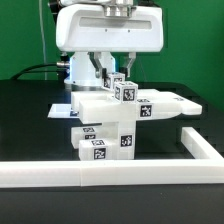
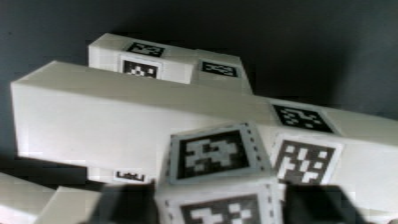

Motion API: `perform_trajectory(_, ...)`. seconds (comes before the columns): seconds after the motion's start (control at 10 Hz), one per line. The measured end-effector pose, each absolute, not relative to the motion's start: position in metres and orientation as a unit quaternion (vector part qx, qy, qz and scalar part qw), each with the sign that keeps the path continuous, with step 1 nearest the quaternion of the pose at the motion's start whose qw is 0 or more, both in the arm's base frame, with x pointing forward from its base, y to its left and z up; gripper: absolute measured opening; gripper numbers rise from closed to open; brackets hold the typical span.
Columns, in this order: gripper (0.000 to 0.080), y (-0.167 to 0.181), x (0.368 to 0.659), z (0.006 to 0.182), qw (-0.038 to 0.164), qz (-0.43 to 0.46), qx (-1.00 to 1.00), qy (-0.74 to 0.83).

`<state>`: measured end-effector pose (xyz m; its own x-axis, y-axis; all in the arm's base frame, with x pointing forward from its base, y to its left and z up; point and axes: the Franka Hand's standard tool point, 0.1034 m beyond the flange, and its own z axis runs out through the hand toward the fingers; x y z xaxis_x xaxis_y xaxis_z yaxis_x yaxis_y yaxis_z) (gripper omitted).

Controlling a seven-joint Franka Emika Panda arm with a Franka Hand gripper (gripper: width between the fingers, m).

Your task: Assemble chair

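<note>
My gripper [image 1: 120, 88] hangs down from its white body over the middle of the chair parts. It is closing on a small tagged chair block [image 1: 125, 93], which stands on the flat white seat panel [image 1: 165, 105]. Under the panel lie stacked blocky tagged parts [image 1: 105, 142]. In the wrist view the same block [image 2: 222, 158] fills the space between my dark fingers [image 2: 342, 200], and my gripper [image 2: 222, 208] has a finger at each of its sides. Behind it lies a large white tagged chair part [image 2: 107, 115].
A long white border rail [image 1: 110, 178] runs along the front and bends back at the exterior view's right [image 1: 203, 148]. The table is black, with a green wall behind. A cable trails at the exterior view's left.
</note>
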<state>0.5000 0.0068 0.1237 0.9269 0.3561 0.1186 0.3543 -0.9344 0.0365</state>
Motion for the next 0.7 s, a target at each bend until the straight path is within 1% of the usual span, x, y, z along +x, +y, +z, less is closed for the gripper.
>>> perform_trajectory(0.2, 0.0285, 0.0069, 0.5, 0.1237, 0.006, 0.062, 0.985, 0.164)
perform_trajectory(0.7, 0.0286, 0.0075, 0.4993, 0.1231, -0.01, 0.064, 0.994, -0.093)
